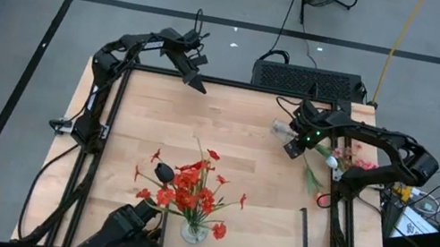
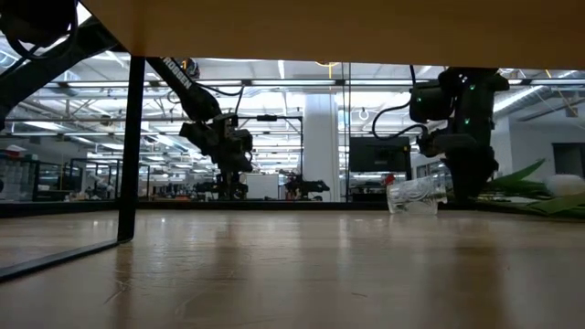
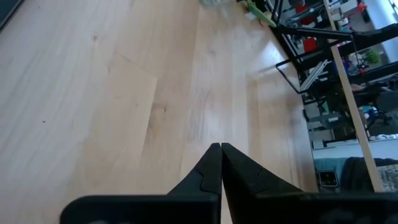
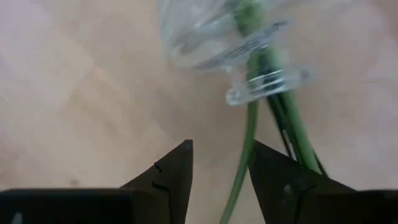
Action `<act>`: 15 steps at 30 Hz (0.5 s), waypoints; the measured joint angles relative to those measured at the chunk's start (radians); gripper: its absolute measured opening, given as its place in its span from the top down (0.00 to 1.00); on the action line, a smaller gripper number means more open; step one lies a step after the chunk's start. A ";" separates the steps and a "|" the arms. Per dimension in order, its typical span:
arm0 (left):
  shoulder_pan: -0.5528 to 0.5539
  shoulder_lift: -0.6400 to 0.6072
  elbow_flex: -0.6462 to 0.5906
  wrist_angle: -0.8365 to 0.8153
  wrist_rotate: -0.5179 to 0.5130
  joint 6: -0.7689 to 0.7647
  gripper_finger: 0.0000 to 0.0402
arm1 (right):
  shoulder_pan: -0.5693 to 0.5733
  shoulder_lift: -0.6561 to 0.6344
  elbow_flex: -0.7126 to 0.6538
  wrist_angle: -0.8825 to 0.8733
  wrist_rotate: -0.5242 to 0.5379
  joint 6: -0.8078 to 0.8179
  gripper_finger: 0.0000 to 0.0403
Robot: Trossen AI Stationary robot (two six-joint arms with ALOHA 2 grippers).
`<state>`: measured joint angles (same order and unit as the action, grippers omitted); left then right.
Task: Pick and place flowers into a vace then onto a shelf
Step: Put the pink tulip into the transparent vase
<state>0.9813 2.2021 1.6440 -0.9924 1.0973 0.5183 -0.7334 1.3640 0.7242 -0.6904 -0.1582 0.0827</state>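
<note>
Right hand (image 1: pixel 292 145) sits at the worktop's (image 1: pixel 242 155) far right, low over a clear glass vase (image 1: pixel 282 129) lying on its side. Its wrist view alone shows the detail: fingers (image 4: pixel 171 171) apart, one green stem (image 4: pixel 239 180) running up between them into the vase mouth (image 4: pixel 264 84), more stems just beside one finger; nothing pinched yet, hand closing. High view shows those loose flowers (image 1: pixel 336 158) trailing away from this hand toward the worktop's right edge, a white bud and pink blossoms among them. Low view catches the toppled vase (image 2: pixel 413 195) on the wood just beside the right hand (image 2: pixel 462 187), with green leaves (image 2: pixel 539 196) to the right, past the hand. Left hand (image 1: pixel 199 85) hovers at the far edge, well apart from everything; its wrist view shows fingers (image 3: pixel 211 171) pressed together, clenched on nothing, bare wood ahead. High view only: a second vase (image 1: pixel 194 231) upright with red flowers (image 1: pixel 190 191) at the near edge, well apart from both hands, on the shelf board (image 1: pixel 264 236), one black rail (image 1: pixel 305 243) beside it.
</note>
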 joint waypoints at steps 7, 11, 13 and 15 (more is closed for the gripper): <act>0.000 0.000 0.000 0.008 -0.001 0.015 0.99 | -0.001 0.000 0.000 0.056 0.079 -0.086 0.71; 0.000 0.000 0.000 0.007 -0.008 0.022 0.96 | -0.001 0.000 0.000 0.066 0.078 -0.167 0.83; 0.000 0.000 0.000 0.008 -0.013 0.026 0.96 | -0.001 0.000 0.000 0.067 0.078 -0.197 0.92; 0.000 0.000 0.000 0.007 -0.025 0.029 0.96 | -0.001 0.000 0.000 0.067 0.076 -0.220 0.98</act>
<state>0.9818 2.2021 1.6440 -0.9849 1.0727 0.5478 -0.7344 1.3640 0.7246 -0.6238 -0.0819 -0.1368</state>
